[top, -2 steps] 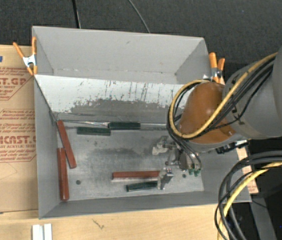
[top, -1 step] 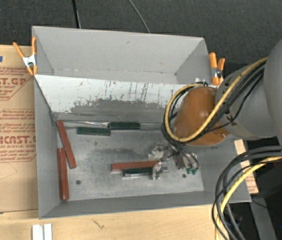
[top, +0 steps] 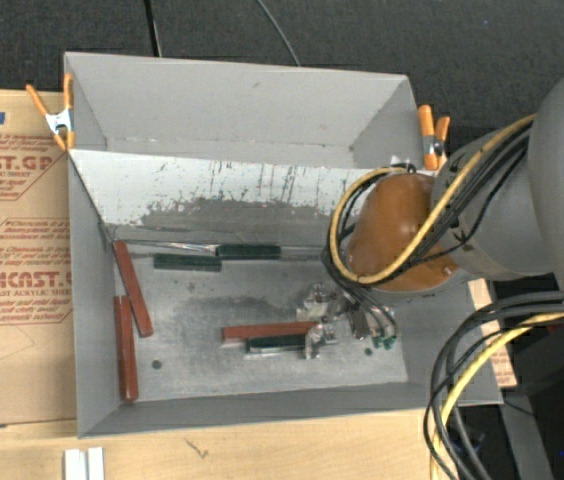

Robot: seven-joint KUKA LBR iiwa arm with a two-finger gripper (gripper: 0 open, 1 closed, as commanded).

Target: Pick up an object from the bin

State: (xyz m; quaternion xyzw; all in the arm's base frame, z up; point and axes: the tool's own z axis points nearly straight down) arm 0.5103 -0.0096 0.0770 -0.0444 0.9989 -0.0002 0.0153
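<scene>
The grey metal bin (top: 92, 218) spreads from the claw toward the view's left and up to its sloping back wall. The arm (top: 522, 218) comes in over the rim on the claw's right, with its orange cover (top: 392, 233) and looped cables just above the claw. The claw (top: 322, 328) sits low over the bin floor, toward the floor's right end and nearer the front wall than the back one. Whether it is released or clenched I cannot tell, because its metal parts run together with the ends of the things below. Well apart from the claw, along the bin's left wall, lie the far red-brown bars (top: 127, 358), one lengthwise beside the wall and one tilted just above it. Up and to the left of the claw, at the foot of the back wall, lie the far green bars (top: 247, 252), end to end and crosswise. The things that matter are nearest: a red-brown bar (top: 262, 333) and, just below it and touching or nearly so, a shorter dark green bar (top: 277, 345). Both stretch away from the claw to the view's left, their long axes roughly parallel to the front wall and their right ends at the claw. By my judgement the claw stands at the end of this pair, not over their middles. A grasp here would take a bar by its tip; a surer one calls for a shift left along their length and a close across the narrow width. Which of the two it would take I cannot tell.
</scene>
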